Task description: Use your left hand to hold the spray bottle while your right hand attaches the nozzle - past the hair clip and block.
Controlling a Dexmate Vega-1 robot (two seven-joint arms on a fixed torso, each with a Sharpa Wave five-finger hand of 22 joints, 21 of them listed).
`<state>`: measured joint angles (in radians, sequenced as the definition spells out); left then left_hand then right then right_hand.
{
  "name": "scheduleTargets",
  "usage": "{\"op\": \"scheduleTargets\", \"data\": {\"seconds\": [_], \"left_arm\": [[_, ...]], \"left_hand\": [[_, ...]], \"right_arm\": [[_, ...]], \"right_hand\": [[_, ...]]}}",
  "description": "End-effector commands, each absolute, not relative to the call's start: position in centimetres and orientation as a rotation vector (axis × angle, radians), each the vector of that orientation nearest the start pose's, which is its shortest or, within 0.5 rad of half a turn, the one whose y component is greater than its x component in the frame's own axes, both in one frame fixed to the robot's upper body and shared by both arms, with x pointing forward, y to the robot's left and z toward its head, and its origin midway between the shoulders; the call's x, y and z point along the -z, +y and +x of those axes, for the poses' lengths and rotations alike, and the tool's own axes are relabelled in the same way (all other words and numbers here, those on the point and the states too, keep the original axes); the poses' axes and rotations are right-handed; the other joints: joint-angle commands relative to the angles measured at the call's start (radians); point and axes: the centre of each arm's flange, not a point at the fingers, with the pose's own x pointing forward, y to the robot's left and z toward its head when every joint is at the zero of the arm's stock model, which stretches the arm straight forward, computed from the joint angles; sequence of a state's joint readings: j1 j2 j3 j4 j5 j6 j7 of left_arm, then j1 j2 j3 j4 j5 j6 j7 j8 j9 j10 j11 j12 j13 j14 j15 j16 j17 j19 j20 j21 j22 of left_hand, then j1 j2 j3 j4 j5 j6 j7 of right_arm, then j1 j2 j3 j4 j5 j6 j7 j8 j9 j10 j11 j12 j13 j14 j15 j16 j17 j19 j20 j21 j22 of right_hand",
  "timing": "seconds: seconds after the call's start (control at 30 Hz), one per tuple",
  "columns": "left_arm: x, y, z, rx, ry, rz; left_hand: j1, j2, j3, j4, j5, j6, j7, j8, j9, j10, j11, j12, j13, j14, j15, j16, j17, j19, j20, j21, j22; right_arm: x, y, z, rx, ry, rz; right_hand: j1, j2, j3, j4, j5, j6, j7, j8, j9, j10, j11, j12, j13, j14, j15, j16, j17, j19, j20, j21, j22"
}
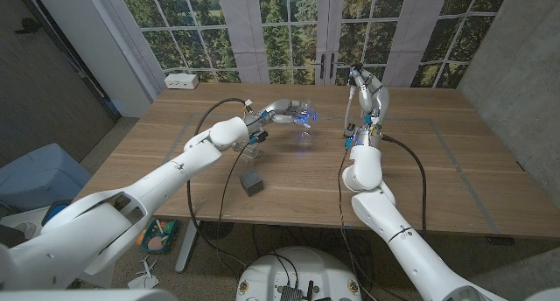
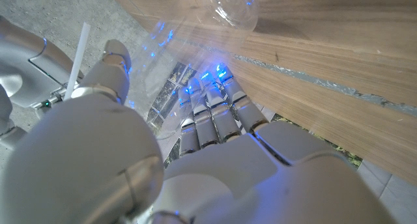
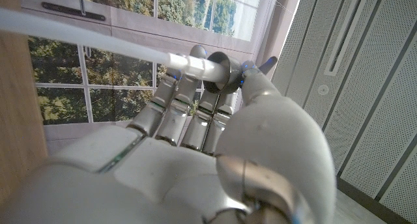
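Right hand (image 1: 357, 80) grips the nozzle (image 3: 195, 65), dip tube (image 3: 78, 34) trailing down, raised well apart from the spray bottle (image 1: 302, 117), which the left hand (image 1: 278, 114) holds roughly upright beyond the block (image 1: 252, 182), mouth upward.

In the left wrist view the clear spray bottle (image 2: 195, 48) runs off the picture's edge, its glass blurred with blue glare behind the left robot hand (image 2: 195, 152). The nozzle's white tube (image 3: 98, 45) is cut off too, its head hidden within the right robot hand (image 3: 195, 133). The small object (image 1: 251, 140) under the left forearm is too small to tell.
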<state>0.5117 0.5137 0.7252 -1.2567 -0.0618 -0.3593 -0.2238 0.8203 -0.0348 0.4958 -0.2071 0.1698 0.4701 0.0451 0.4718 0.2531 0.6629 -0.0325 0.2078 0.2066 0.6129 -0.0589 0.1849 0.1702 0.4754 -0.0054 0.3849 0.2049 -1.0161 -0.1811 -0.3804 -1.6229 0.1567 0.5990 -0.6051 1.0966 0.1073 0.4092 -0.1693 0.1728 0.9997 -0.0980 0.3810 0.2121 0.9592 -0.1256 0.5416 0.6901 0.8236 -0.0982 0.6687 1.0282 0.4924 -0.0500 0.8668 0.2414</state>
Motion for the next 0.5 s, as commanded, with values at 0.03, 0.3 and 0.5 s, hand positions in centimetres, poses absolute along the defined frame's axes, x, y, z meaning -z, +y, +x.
{"op": "scheduleTargets", "data": {"seconds": [0.03,0.3,0.5], "left_arm": [[-3.3,11.8,64.6,0.632,-0.740,0.854],[-3.1,11.2,64.5,0.648,-0.732,0.870],[-3.0,10.7,64.5,0.663,-0.728,0.878]], "left_hand": [[0.174,0.181,0.029,0.032,0.004,0.394,-0.040,0.003,0.003,0.123,-0.120,0.003,0.005,-0.004,-0.138,-0.003,0.001,-0.007,-0.003,0.007,0.001],[0.174,0.181,0.029,0.032,0.005,0.394,-0.042,0.002,0.004,0.121,-0.120,0.002,0.006,-0.004,-0.139,-0.002,0.001,-0.007,-0.003,0.008,0.001],[0.175,0.181,0.029,0.032,0.005,0.394,-0.042,0.002,0.004,0.122,-0.120,0.002,0.006,-0.003,-0.138,-0.002,0.001,-0.008,-0.003,0.009,0.001]], "right_arm": [[-2.6,-16.8,52.7,0.093,-1.122,0.369],[-3.3,-16.5,52.5,0.066,-1.138,0.380],[-3.8,-16.2,52.4,0.045,-1.146,0.378]], "right_hand": [[0.014,0.024,0.021,0.013,0.009,0.000,0.005,0.007,0.004,0.019,-0.022,0.021,0.040,0.009,-0.117,-0.004,0.005,-0.007,-0.006,0.011,0.002],[0.013,0.024,0.022,0.013,0.009,-0.001,0.005,0.007,0.005,0.018,-0.023,0.020,0.042,0.010,-0.118,-0.008,0.010,-0.010,-0.006,0.018,0.000],[0.011,0.024,0.023,0.013,0.009,0.000,0.005,0.007,0.005,0.017,-0.023,0.019,0.041,0.011,-0.117,-0.011,0.013,-0.012,-0.006,0.024,-0.001]]}}
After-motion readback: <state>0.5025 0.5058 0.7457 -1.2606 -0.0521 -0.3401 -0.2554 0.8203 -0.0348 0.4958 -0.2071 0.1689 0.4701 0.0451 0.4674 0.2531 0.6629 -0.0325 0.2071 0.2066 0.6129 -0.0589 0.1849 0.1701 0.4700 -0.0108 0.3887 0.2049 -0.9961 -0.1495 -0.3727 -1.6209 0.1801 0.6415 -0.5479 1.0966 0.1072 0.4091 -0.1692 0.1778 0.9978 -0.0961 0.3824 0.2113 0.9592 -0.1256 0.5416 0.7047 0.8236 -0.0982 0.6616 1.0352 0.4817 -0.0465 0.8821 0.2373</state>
